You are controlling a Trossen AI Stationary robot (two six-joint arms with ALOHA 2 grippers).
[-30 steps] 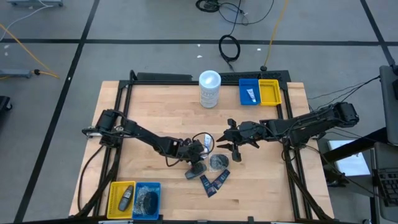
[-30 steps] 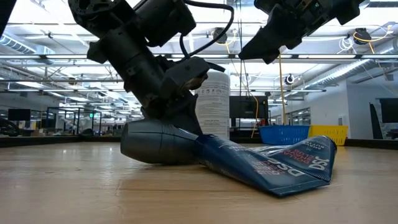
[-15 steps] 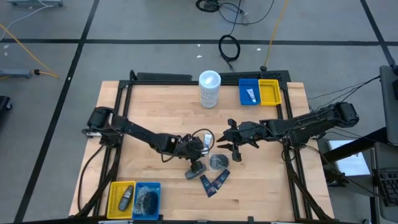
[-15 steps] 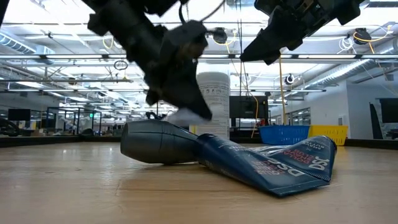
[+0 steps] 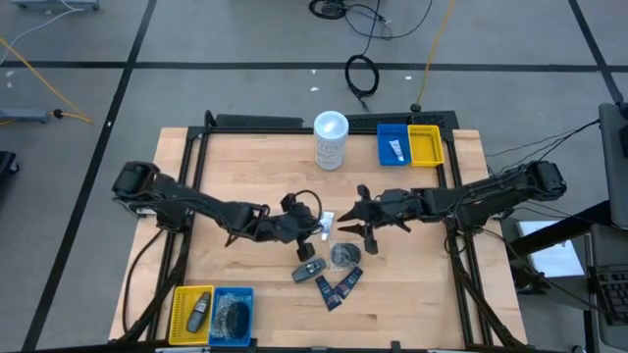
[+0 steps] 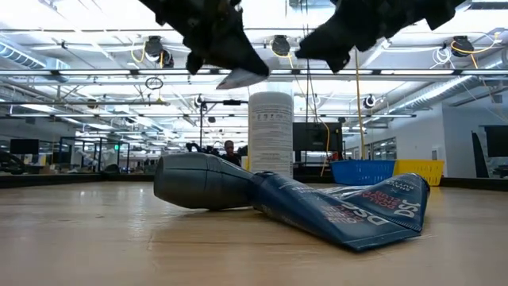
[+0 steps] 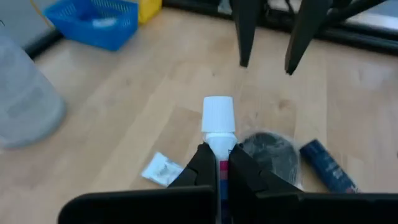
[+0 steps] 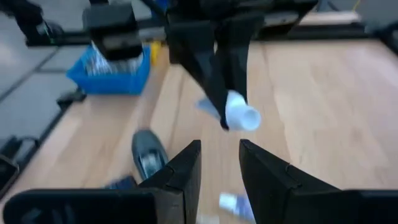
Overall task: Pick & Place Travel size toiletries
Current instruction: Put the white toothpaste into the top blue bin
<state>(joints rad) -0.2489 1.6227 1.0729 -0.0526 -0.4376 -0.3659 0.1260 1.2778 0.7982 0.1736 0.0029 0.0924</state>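
Left wrist view: left hand (image 7: 217, 163) clamped on a small white tube (image 7: 218, 118), cap pointing forward, held clear above the middle of the surface (image 5: 245, 167). Right hand (image 5: 365, 233) hovers just beside it toward the right edge, fingers apart, empty.

Remaining toiletries lie below, toward the front edge: dark grey mini bottle (image 5: 308, 270), round clear-wrapped bundle (image 5: 343, 256), navy squeeze tubes.

Handling judgement: tube looks light, with a soft, squeezable body and a rigid cap; a pinch across the body near the cap shoulder should hold without sliding. Bottle appears stiff and smooth, likely to roll; take across its width. Navy tubes are flat only at the crimped end and thicker toward the cap; a pinch across the thicker part is probably needed. Bundle's wrap may be slippery, though detail is poor.
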